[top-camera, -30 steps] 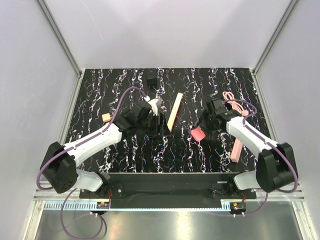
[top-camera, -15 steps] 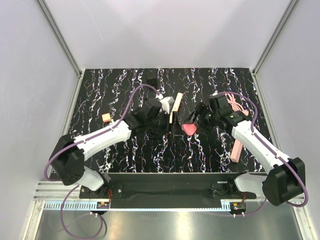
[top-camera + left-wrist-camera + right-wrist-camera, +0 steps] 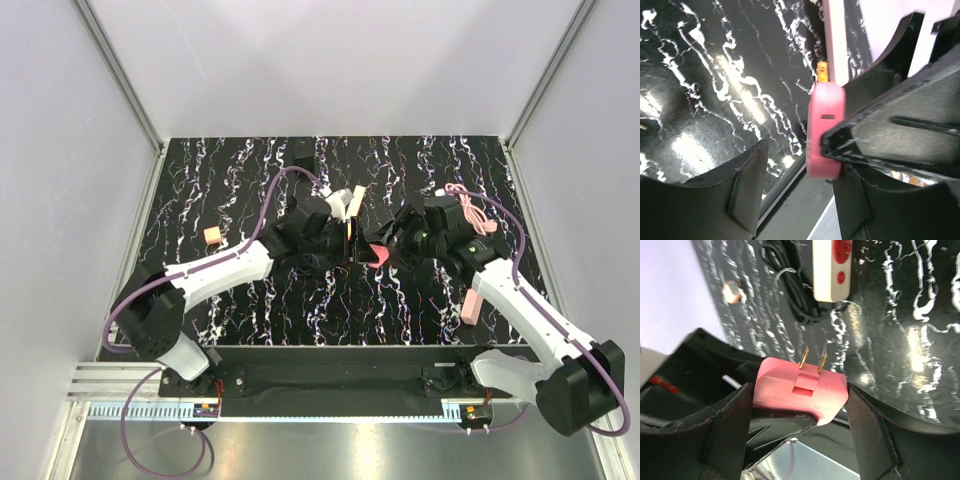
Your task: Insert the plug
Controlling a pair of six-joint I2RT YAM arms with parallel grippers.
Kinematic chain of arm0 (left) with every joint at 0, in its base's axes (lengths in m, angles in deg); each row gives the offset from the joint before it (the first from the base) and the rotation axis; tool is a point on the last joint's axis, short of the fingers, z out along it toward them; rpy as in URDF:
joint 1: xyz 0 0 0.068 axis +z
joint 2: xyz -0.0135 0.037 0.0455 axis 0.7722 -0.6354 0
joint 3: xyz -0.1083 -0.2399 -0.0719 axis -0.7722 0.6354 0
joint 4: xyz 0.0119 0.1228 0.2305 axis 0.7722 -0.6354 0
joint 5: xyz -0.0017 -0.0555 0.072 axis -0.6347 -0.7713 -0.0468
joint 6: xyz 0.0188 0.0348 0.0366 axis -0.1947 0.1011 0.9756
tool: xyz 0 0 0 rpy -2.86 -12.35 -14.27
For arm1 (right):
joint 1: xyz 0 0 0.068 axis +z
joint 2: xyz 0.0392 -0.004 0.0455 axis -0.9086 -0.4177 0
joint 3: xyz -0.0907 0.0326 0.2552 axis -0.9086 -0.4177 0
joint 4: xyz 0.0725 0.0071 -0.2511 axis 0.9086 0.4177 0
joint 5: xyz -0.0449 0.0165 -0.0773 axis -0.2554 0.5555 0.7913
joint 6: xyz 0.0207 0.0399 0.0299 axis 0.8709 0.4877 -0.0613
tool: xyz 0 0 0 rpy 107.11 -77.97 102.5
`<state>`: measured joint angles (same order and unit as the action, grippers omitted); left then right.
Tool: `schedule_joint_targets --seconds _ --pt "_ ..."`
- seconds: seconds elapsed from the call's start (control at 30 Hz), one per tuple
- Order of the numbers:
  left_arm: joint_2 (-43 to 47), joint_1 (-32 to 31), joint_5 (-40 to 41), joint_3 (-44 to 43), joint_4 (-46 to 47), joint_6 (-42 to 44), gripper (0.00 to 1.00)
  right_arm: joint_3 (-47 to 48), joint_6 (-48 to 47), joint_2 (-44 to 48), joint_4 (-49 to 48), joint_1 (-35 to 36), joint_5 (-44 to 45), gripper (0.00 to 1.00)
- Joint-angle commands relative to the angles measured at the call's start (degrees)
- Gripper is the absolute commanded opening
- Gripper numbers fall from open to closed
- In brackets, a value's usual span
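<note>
Passing the pink plug from the right tool to the left appears to be the step in hand. Hold the plug steady, approach straight, and let go only once the left tool has gripped it. The right tool (image 3: 800,407) is clenched on the pink plug (image 3: 790,395), which sits between its fingers with prongs projecting forward, above the tabletop (image 3: 900,315), near the strip but apart. Whether the left tool (image 3: 343,230), beside the strip, grips anything cannot be told.
</note>
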<state>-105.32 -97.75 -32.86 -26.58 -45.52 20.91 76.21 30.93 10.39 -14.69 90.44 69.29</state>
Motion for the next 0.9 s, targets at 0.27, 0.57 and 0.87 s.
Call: schedule_joint_targets --seconds 0.27,0.57,0.87 --pt "6.5 -0.1 6.3 8.0 21.2 -7.5 0.57 -9.1 19.0 9.4 -15.9 1.1 0.5 0.23" --pt "4.6 -0.6 7.4 9.4 26.7 -7.7 0.55 -13.7 27.7 15.6 -17.6 1.3 2.5 0.23" --pt "2.2 -1.6 7.9 7.6 26.6 -6.4 0.52 -16.1 30.4 18.6 -17.6 1.2 5.2 0.23"
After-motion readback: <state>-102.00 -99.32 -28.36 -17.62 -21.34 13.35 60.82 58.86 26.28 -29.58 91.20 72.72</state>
